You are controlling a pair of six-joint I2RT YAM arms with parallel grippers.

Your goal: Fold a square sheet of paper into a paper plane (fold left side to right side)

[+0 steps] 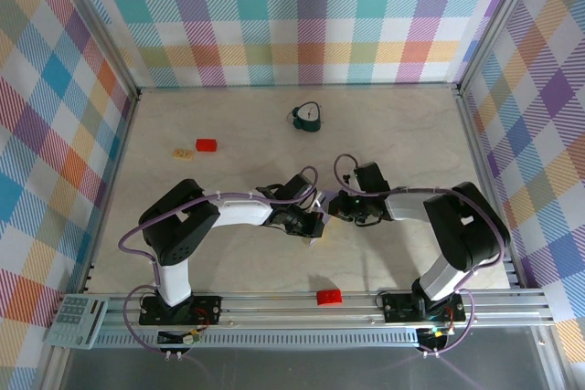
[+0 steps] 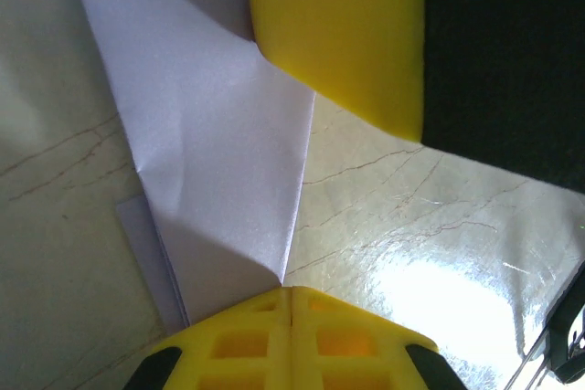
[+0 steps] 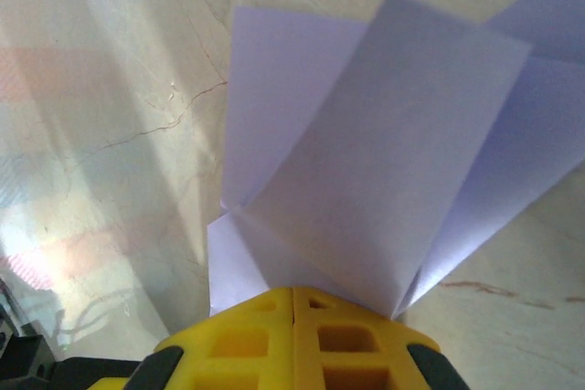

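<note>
The right gripper [image 3: 292,291] pinches the lavender paper [image 3: 384,162] — 2 yellow fingers [image 3: 239,337] pressed together. Folded flaps fan out over the marbled table [image 3: 110,89].

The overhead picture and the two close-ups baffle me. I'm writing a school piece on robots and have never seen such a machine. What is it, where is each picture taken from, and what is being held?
It is two robot arms bolted at the near edge of a table. The overhead picture looks down from above and behind them. Each close-up comes from a camera on one wrist, looking past that arm's own yellow gripper. The left gripper and the right gripper meet mid-table, both shut on a partly folded sheet of pale purple paper. Farther back lie a red block, a small tan piece and a dark teal clock. Another red block sits on the front rail.
</note>
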